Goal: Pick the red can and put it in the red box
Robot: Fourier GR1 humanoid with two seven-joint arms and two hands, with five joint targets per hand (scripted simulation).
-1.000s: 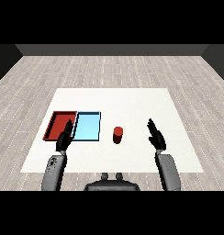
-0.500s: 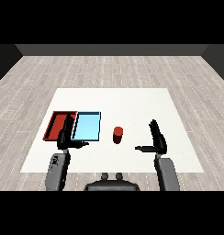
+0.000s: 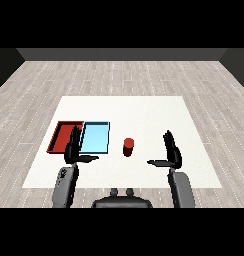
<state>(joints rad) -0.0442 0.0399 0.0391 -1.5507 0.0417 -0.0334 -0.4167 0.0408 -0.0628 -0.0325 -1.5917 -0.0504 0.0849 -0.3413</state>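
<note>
Two trays: red tray (image 3: 61, 136) and light blue tray (image 3: 95, 138) lie side by side, touching along their long edges, on the left half of the white table (image 3: 144, 112); the red one is the outer, leftmost of the pair.
Red can (image 3: 128, 147): stands upright on the bare table, long axis vertical, top face up; it sits just right of the light blue tray's near right corner, apart from it, and inside neither tray.
Right hand (image 3: 170, 151): raised over the table to the right of the can, well apart from it; fingers straight and pointing away from the robot, thumb stretched out sideways toward the can; nothing held.
Left hand (image 3: 74, 149): over the near edge where the two trays meet; fingers straight and together, pointing forward, thumb out toward the right; nothing held.
Forearms: both grey, rising from the lower corners; each hand upright on its wrist.
</note>
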